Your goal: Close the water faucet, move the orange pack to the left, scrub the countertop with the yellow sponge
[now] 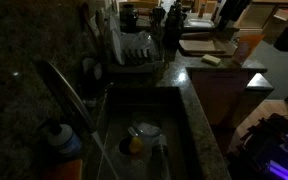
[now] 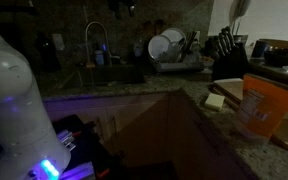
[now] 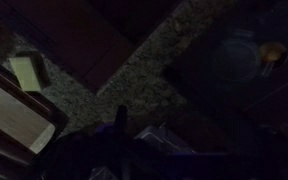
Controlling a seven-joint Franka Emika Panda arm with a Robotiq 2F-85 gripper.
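An exterior camera sits close above the water faucet [image 1: 64, 90], facing down the sink [image 1: 174, 125] toward the dish rack [image 1: 136, 50]. An exterior camera beside my arm [image 2: 14, 100] looks across the surface [image 2: 154, 95]. Both exterior views share the rack and yellow sponge [image 1: 212, 60]. My wrist camera looks down from high onto sponge and sink.

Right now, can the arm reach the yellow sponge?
Probably yes. The sponge lies flat on the countertop with nothing on top, and the wrist view looks down on it with nothing in between. The pack stands near it, but apart.
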